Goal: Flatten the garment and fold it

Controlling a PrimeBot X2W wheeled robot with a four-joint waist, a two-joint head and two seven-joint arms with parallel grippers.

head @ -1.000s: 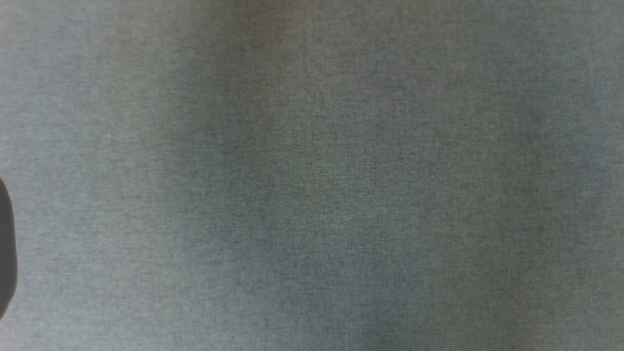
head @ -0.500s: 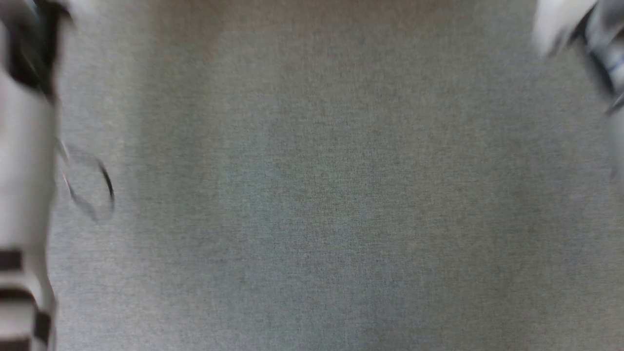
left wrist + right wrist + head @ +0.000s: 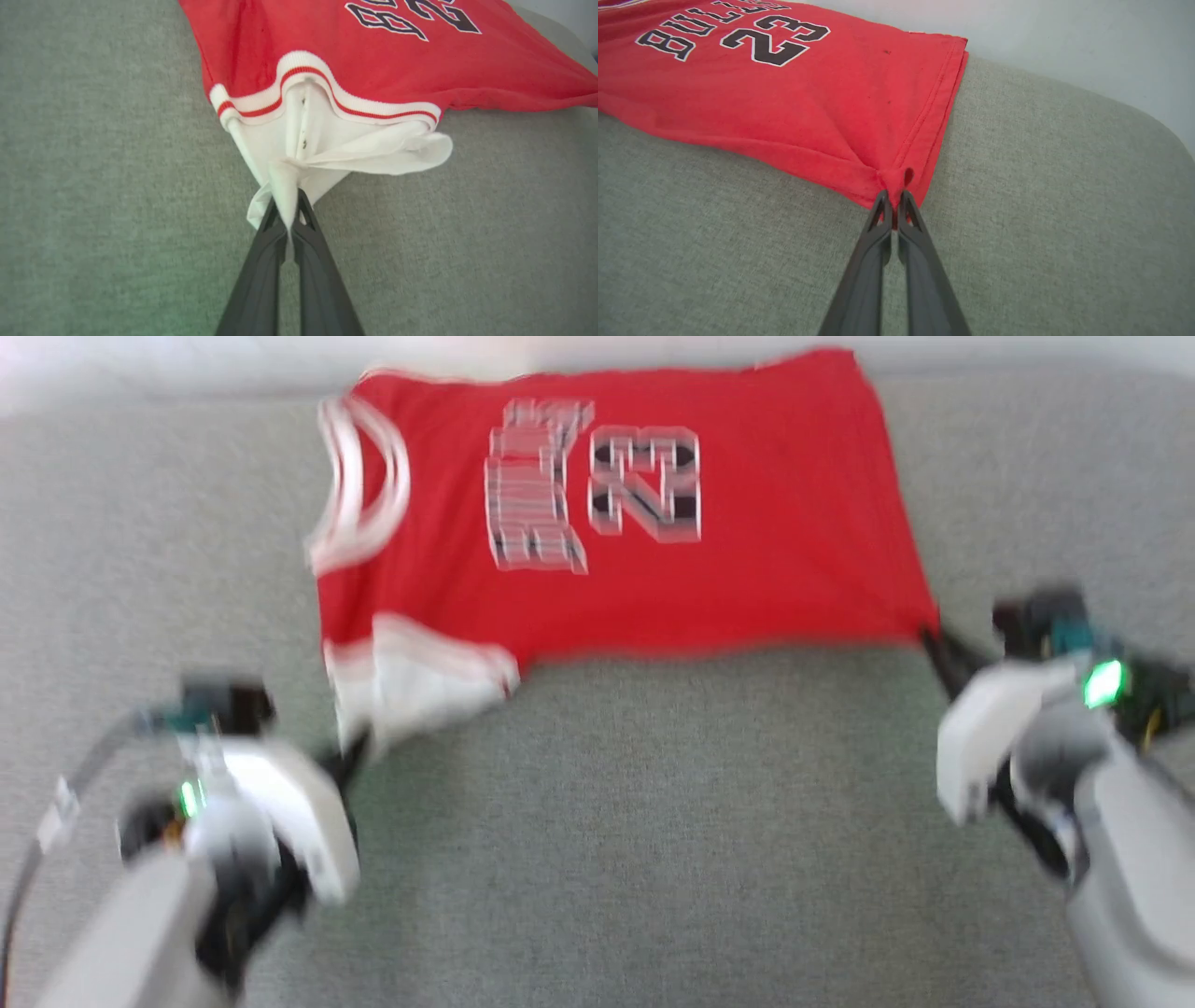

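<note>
As the view shifts, garment [image 3: 775,551] appears, left hand [image 3: 287,212] and right hand [image 3: 895,200] clamped on it.

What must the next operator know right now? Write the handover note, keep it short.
Left gripper: shut on the white sleeve of the garment; the sleeve is bunched at the tips.
Right gripper: shut on the hem corner.
Garment: print up on the gray surface, collar toward the robot's left, hem toward its right, near edge stretched between the grippers.
Done: body looks mostly spread out.
Left: flatten the sleeve, then fold; no fold is evident yet.
</note>
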